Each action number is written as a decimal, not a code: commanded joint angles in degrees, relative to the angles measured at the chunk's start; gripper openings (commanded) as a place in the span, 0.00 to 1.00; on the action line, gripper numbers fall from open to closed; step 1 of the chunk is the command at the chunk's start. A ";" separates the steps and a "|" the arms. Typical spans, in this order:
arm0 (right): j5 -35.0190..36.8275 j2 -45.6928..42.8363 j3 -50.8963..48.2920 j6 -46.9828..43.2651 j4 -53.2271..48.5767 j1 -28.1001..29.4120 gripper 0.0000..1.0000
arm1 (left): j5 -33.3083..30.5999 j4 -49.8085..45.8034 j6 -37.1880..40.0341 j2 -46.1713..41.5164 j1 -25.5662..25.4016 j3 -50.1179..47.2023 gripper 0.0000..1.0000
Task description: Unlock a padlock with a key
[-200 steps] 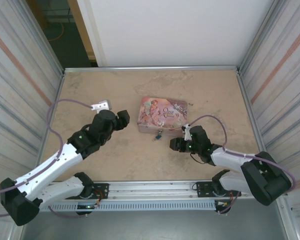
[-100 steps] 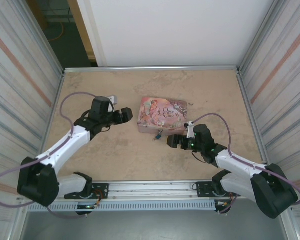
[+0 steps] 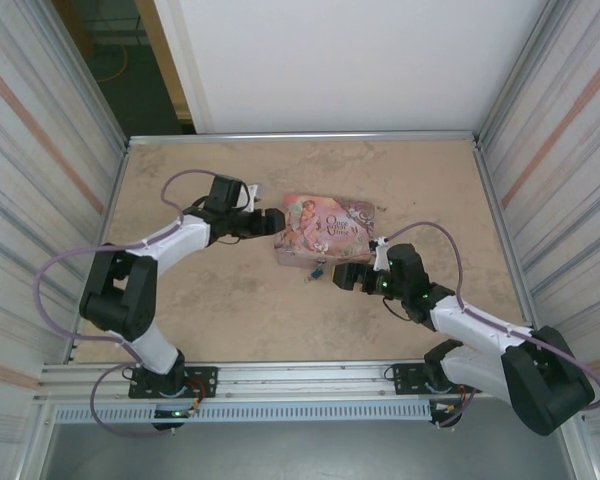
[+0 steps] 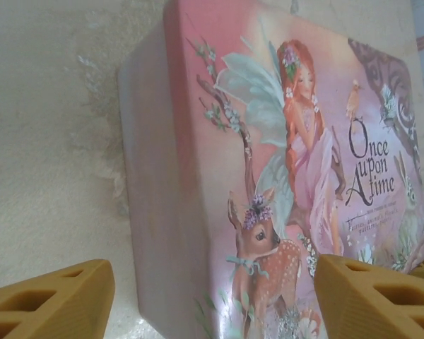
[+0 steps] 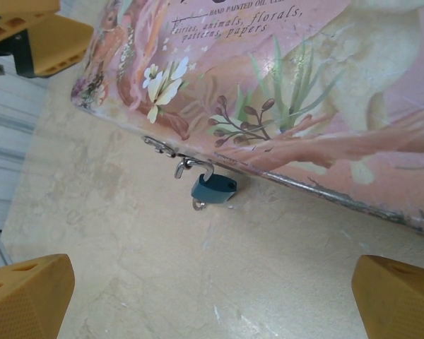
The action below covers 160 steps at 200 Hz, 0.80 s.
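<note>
The tiny blue padlock (image 5: 213,189) hangs by its silvery shackle (image 5: 195,167) from the hasp on the front edge of the pink tin (image 5: 304,70). A small silvery piece pokes out under its body; I cannot tell whether that is the key. In the top view the padlock (image 3: 318,269) lies at the tin's (image 3: 325,228) near edge. My right gripper (image 3: 348,277) is open just right of it, with nothing between its fingers (image 5: 28,296). My left gripper (image 3: 275,222) is open at the tin's left end (image 4: 155,212), its pads (image 4: 49,300) on either side of that corner without touching it.
The tin sits mid-table on the beige top (image 3: 230,310). A metal rail (image 3: 300,380) runs along the near edge and corrugated walls (image 3: 570,180) close both sides. Purple cables (image 3: 420,235) loop off both arms.
The left arm has swung right and forward from the table's left side up to the tin's left end. The right gripper has crept slightly towards the padlock.
</note>
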 commanded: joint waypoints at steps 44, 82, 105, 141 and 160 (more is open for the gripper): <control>0.12 2.17 2.60 -1.71 0.13 -0.93 0.99 | 7.43 1.79 -0.38 5.63 0.53 1.96 0.62; 0.05 3.00 3.69 -3.10 -0.84 -1.37 0.99 | 8.50 1.92 -1.31 6.64 0.35 0.34 0.51; -0.58 3.78 4.12 -3.56 -0.32 -2.02 0.99 | 8.15 1.96 -1.68 6.26 -0.12 -1.47 0.46; -3.58 5.46 5.57 -5.67 0.82 -3.94 0.99 | 6.93 1.88 -2.47 4.19 -0.98 -5.09 0.43; -6.40 6.24 6.38 -7.47 1.98 -5.63 0.99 | 6.55 2.22 -3.28 2.46 -1.22 -7.66 0.42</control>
